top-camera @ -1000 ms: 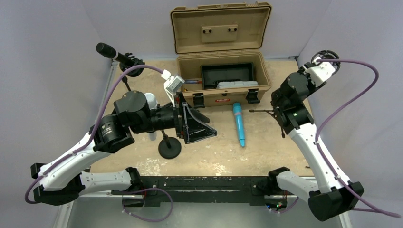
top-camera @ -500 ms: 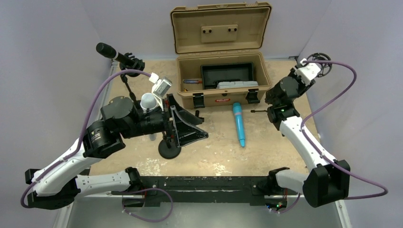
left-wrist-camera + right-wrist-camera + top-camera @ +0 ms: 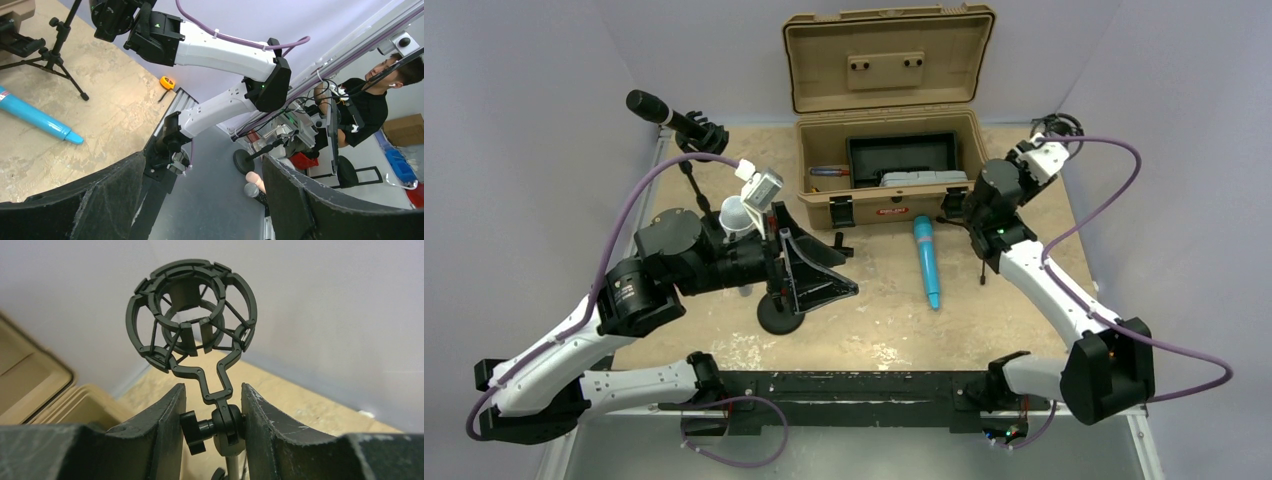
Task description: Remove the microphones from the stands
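Microphone [image 3: 927,262] lying on table [image 3: 884,335], right fingers [image 3: 155,435] pinching stand [image 3: 227,422], grip hidden in top view, left fingers [image 3: 100,205] spread.

We're in a robotics lab. Pale screens [image 3: 524,150] box in the plywood bench [image 3: 884,320]; beyond, a seated operator [image 3: 372,97] among cables [image 3: 327,87].

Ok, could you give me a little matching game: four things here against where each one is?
Things:
1. black microphone
2. blue microphone
3. tan case
4. shock mount

Places:
A. lying flat on the table
B. between the right fingers
C. clipped on the stand, far left
D. at the back, lid open

Pairs: 1-C, 2-A, 3-D, 4-B
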